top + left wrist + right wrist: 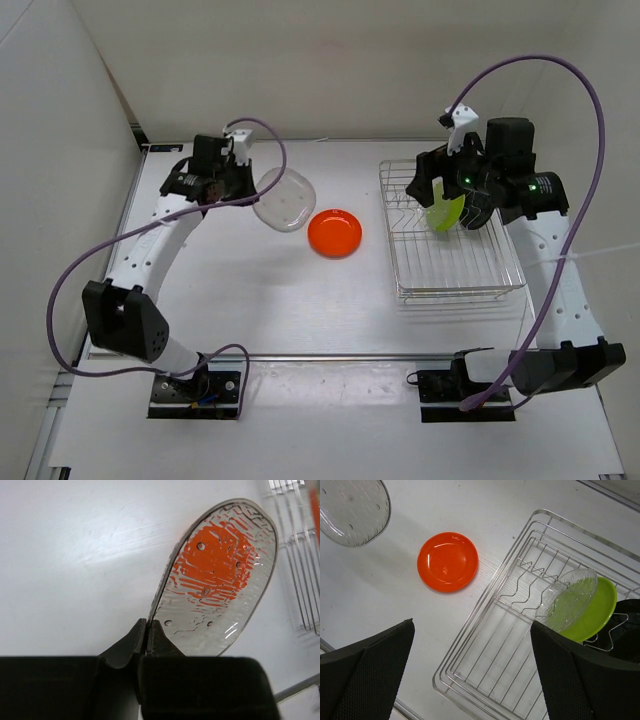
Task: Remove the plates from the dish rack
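Left gripper [146, 630] pinches a clear plate [215, 580] by its rim, tilted, left of the rack [450, 285]
Orange plate [335, 232] lies flat left of the rack; lime plate [597, 610] stands inside, under the spread right gripper [472, 625]. Next, likely: lay the clear plate down beside the orange one

Orange plate [447, 561] flat beside rack [455, 265], lime plate [597, 612] standing inside

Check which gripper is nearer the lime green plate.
Right. The right gripper hangs open just above the lime green plate in the dish rack; the left gripper is far left of it, clamping a clear plate.
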